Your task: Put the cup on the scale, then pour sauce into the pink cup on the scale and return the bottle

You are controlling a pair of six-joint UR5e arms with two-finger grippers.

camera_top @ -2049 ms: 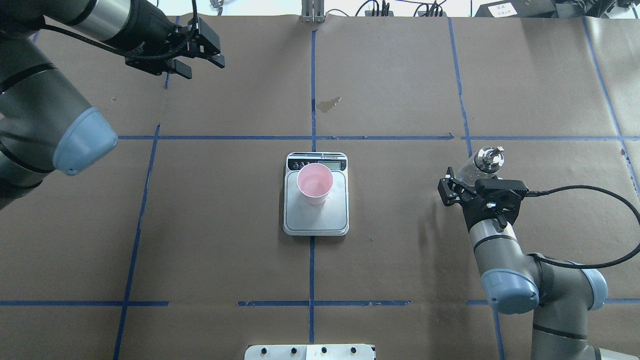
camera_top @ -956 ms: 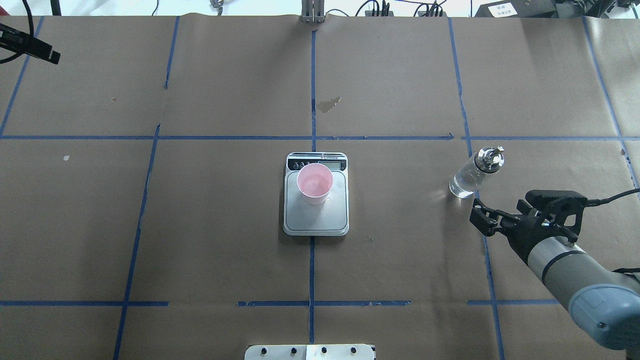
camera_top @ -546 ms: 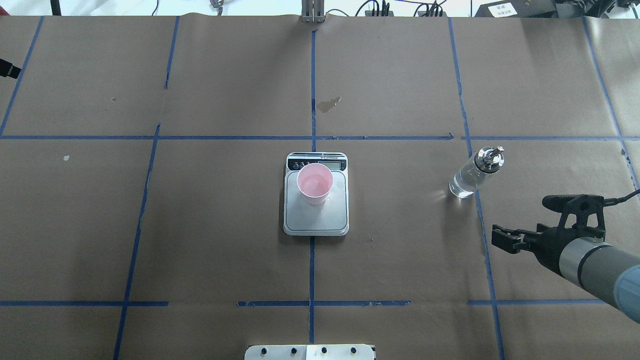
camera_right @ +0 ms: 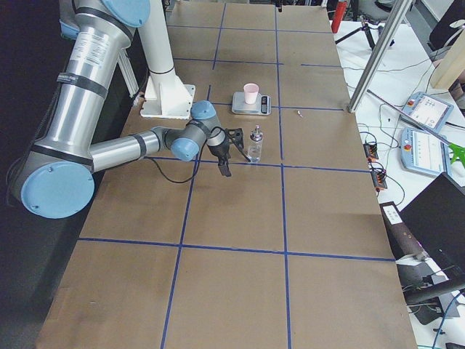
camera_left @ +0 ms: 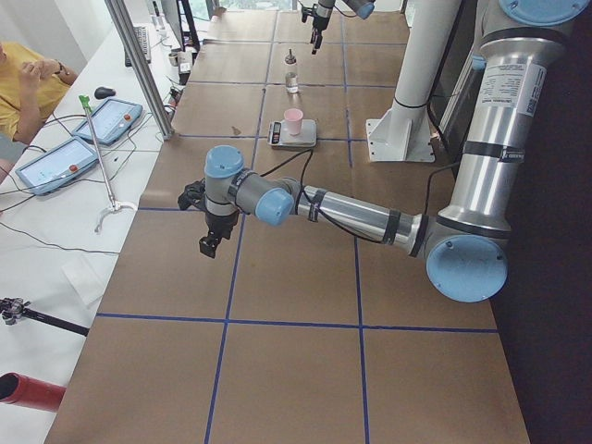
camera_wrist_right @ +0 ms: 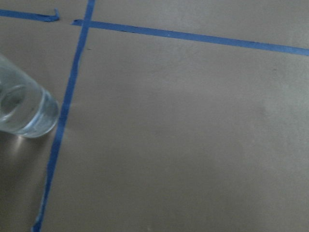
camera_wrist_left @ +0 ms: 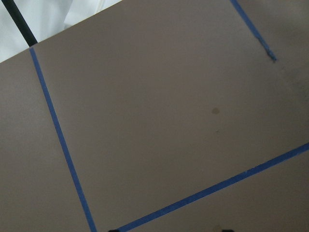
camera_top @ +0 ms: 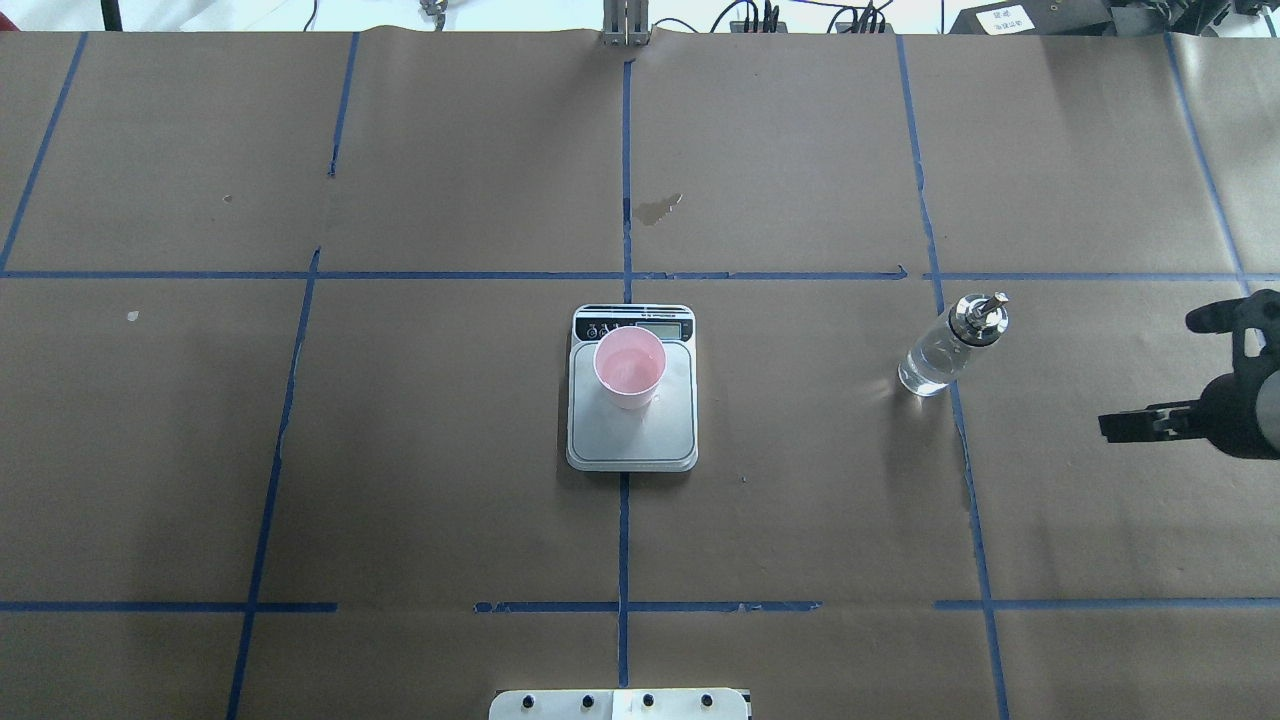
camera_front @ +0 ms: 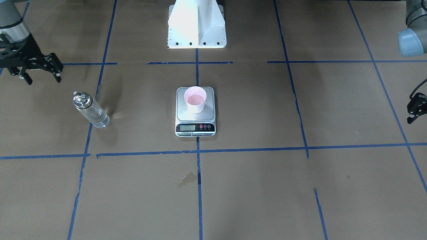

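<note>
The pink cup (camera_top: 629, 368) stands upright on the scale (camera_top: 632, 445), near its display end; it also shows in the front view (camera_front: 195, 99) on the scale (camera_front: 195, 128). The glass bottle (camera_top: 950, 345) with a silver spout stands alone on the paper, holding clear liquid; it shows in the front view (camera_front: 90, 110) and its base shows in the right wrist view (camera_wrist_right: 24, 108). My right gripper (camera_front: 41, 77) is open and empty, behind and outward of the bottle, near the overhead view's right edge (camera_top: 1125, 425). My left gripper (camera_front: 413, 111) is far off at the table's other end, open and empty.
The robot's white base (camera_front: 196, 26) stands behind the scale. A small stain (camera_top: 657, 208) marks the brown paper beyond the scale. Blue tape lines cross the table. A person (camera_left: 28, 83) sits by tablets at a side bench.
My right gripper drew back from the bottle to the table's right edge. My left arm swung out of the overhead view. Bottle, cup and scale stayed put.
</note>
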